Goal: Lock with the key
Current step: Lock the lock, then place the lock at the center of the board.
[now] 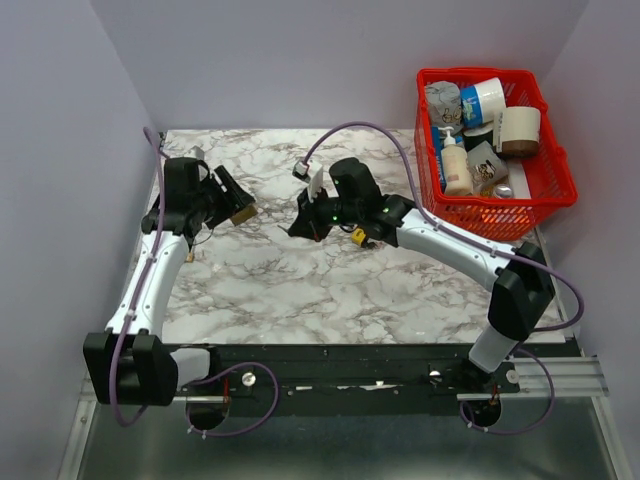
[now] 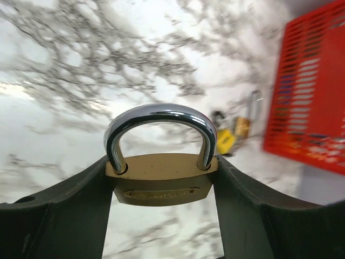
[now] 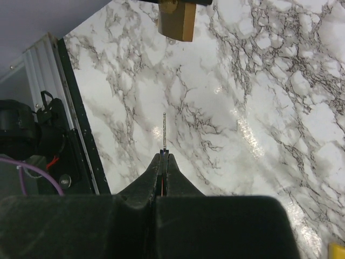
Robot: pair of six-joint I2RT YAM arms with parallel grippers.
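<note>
My left gripper [image 2: 161,186] is shut on a brass padlock [image 2: 160,181] with a steel shackle, held above the table; it shows in the top view [image 1: 241,212] and at the top edge of the right wrist view [image 3: 178,20]. My right gripper [image 3: 164,157] is shut on a thin key [image 3: 164,132], whose blade sticks out edge-on from the fingertips and points toward the padlock, a gap away. In the top view the right gripper [image 1: 302,226] is to the right of the padlock. A small yellow-and-black thing lies on the table near the right wrist.
A red basket [image 1: 548,180] with bottles and containers stands at the back right. The marble table [image 1: 300,290] spreads between the arms. Purple cables loop over both arms. A black rail [image 3: 81,135] marks the table's near edge.
</note>
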